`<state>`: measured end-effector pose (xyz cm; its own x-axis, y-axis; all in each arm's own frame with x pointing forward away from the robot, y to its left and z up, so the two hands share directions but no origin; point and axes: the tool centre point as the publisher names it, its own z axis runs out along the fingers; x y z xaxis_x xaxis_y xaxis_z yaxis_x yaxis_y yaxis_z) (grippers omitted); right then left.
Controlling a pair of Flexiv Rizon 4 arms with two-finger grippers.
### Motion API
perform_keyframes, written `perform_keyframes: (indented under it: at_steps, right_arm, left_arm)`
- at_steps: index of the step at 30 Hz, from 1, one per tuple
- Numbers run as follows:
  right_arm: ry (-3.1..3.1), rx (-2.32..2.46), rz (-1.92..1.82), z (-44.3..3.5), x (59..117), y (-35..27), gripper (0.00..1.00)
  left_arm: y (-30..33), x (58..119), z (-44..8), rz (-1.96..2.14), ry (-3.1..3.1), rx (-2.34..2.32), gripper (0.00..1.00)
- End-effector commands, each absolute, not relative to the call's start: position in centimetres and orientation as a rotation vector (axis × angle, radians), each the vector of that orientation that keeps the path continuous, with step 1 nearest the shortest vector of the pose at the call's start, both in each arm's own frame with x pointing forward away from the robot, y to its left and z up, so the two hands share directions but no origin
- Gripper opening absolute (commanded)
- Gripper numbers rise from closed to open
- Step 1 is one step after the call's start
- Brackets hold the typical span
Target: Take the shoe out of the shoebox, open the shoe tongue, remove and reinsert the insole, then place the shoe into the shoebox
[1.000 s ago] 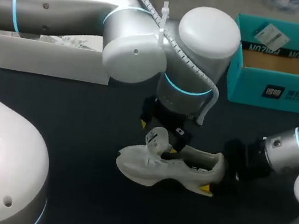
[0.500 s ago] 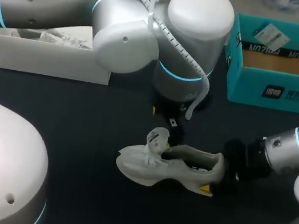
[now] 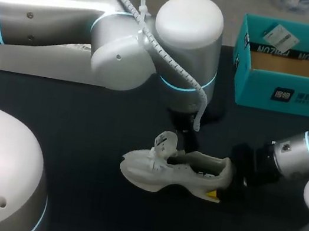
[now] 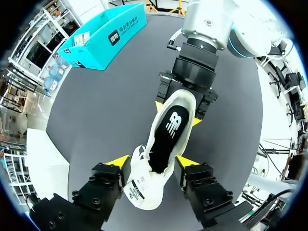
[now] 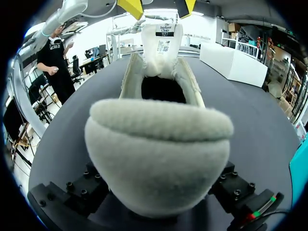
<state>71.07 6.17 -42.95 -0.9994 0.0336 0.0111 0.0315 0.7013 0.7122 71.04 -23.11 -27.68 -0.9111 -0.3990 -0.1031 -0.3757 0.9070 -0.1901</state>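
Note:
A white shoe stands on its sole on the dark table, toe to the left, its tongue standing up. My right gripper is shut on the heel, and the fleecy heel fills the space between its fingers. My left arm hangs over the shoe and hides its own gripper in the head view. In the left wrist view, the left gripper is open, one yellow tip on each side of the shoe's collar. The black insole shows inside. The tongue sits between the finger bases.
The teal shoebox stands open at the back right, a tag inside it. A white box lid lies at the back left, partly behind my left arm. Bare dark table surrounds the shoe.
My left arm drew back from the tongue, turned, and now stands over the shoe with its fingers closer together. The shoe and my right gripper stayed put.

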Motion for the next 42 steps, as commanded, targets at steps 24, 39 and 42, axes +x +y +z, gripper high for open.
perform_keyframes:
  at_steps: [24, 39, 42]
  right_arm:
    - [2.895, 0.056, 1.209, -43.2, 71.1, 6.3, 0.0]
    - [2.895, 0.056, 1.209, -43.2, 71.1, 6.3, 0.0]
    - [2.895, 0.056, 1.209, -43.2, 71.1, 6.3, 0.0]
  left_arm:
    - [-26.8, 70.6, -29.9, -0.242, 3.04, -0.363, 0.0]
    - [-29.6, 69.8, -34.4, -0.218, 3.1, -0.169, 0.0]
    - [-29.6, 69.9, -35.0, -0.215, 3.092, -0.127, 0.0]
